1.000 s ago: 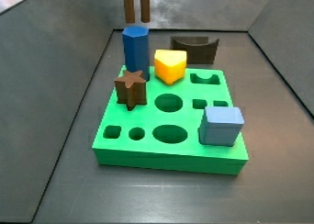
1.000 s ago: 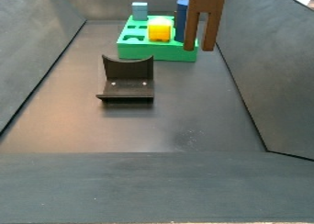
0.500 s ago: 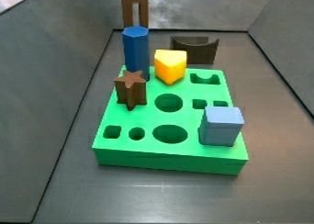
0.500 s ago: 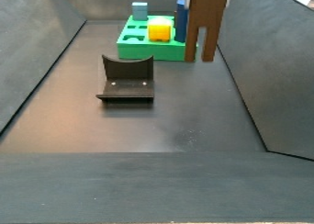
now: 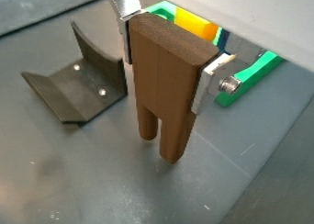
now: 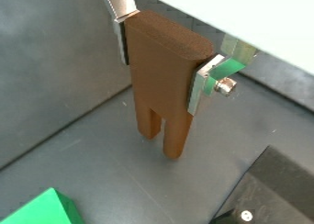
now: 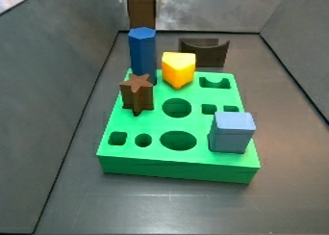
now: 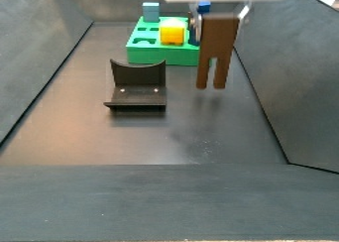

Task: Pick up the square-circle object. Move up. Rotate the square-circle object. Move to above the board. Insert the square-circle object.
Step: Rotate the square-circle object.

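Observation:
My gripper (image 8: 219, 16) is shut on the square-circle object (image 8: 216, 50), a tall plain brown block with two legs pointing down. It hangs upright over the dark floor, near the board (image 8: 149, 54) and to one side of it. In both wrist views the silver fingers (image 5: 210, 77) (image 6: 207, 82) clamp the block's (image 5: 166, 81) (image 6: 166, 81) upper flat sides. In a side view the block (image 7: 141, 10) shows behind the blue pillar (image 7: 141, 51), with the gripper mostly out of frame. The green board (image 7: 174, 154) has several shaped holes.
On the board stand a short brown star block (image 7: 138, 91), a yellow piece (image 7: 178, 68) and a blue cube (image 7: 233, 131). A dark curved fixture (image 7: 203, 51) stands behind the board. The fixture (image 8: 135, 84) stands on the floor beside the held block. Grey walls enclose the floor.
The gripper has come down with the brown block in it. The block sits lower in both side views and the gripper body has entered one from above.

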You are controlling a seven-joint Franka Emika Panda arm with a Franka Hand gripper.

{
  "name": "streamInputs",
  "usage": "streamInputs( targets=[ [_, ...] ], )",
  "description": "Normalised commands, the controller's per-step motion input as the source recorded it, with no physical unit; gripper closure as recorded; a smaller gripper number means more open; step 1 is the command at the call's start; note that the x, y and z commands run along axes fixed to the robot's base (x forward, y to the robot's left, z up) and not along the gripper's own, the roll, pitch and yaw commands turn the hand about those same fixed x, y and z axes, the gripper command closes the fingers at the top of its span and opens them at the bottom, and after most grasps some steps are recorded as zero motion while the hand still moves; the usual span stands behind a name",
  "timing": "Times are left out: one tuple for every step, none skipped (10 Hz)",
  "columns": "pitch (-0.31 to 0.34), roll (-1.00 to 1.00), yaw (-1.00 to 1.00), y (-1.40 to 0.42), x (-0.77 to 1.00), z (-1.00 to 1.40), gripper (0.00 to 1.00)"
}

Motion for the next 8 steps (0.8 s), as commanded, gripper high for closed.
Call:
streamInputs(
  targets=[
    [-0.056,-0.19,-0.05,0.02,0.02,-0.37,1.00],
    [-0.057,-0.19,-0.05,0.02,0.02,-0.21,1.00],
    [-0.043,0.01,-0.05,0.00,0.00,0.00,0.00],
    [-0.039,0.01,-0.05,0.00,0.00,1.00,0.00],
    [-0.032,0.01,-0.05,0.00,-0.01,1.00,0.00],
    [0.011,0.00,-0.05,0.00,-0.03,1.00,0.00],
    [0.031,0.00,-0.05,0.00,-0.03,0.89,0.00],
    [0.042,-0.01,-0.04,0.00,-0.02,0.72,0.00]
  ],
)
